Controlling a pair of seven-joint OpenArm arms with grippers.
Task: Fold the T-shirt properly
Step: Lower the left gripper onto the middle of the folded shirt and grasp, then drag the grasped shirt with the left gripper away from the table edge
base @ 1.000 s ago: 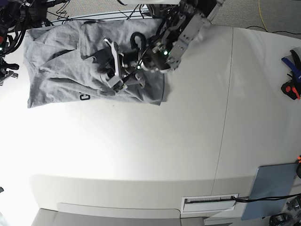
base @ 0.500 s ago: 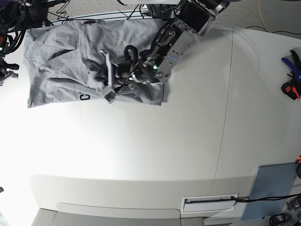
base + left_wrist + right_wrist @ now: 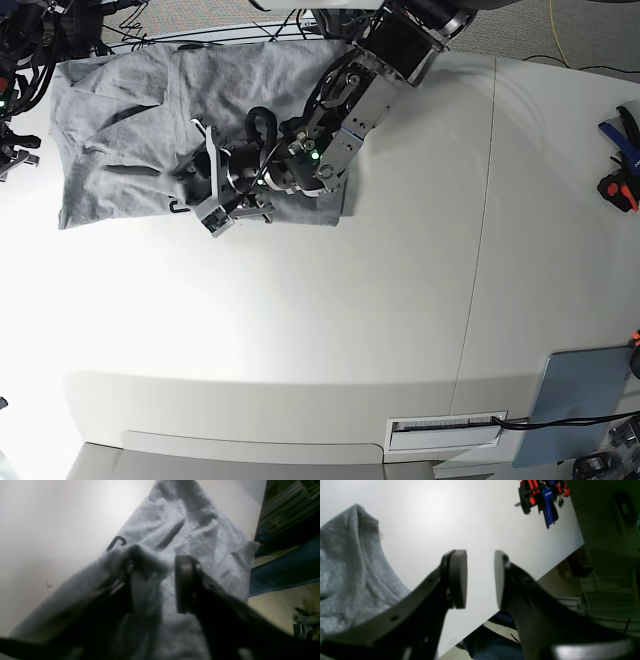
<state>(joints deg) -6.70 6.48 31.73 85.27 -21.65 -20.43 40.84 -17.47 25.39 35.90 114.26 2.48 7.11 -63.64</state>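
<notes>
The heather-grey T-shirt (image 3: 120,130) lies crumpled at the table's far left, with a black letter C (image 3: 180,208) at its near edge. My left gripper (image 3: 207,188) reaches high over the shirt's near edge. In the left wrist view its jaws (image 3: 155,585) stand apart, with a fold of the T-shirt (image 3: 200,537) draped over the left finger (image 3: 130,580) and cloth below the gap. My right gripper (image 3: 480,577) is open and empty above bare table, with the T-shirt (image 3: 345,575) at its left.
Red and blue clamps (image 3: 620,160) lie at the right edge, seen also in the right wrist view as clamps (image 3: 540,497). A grey panel (image 3: 580,405) and a label slot (image 3: 445,430) sit at the near right. A table seam (image 3: 480,230) runs front to back.
My left arm has swung left across the shirt, dragging a fold with it toward the lettered edge. Its jaws have gone from shut to apart. The right gripper has not changed.
</notes>
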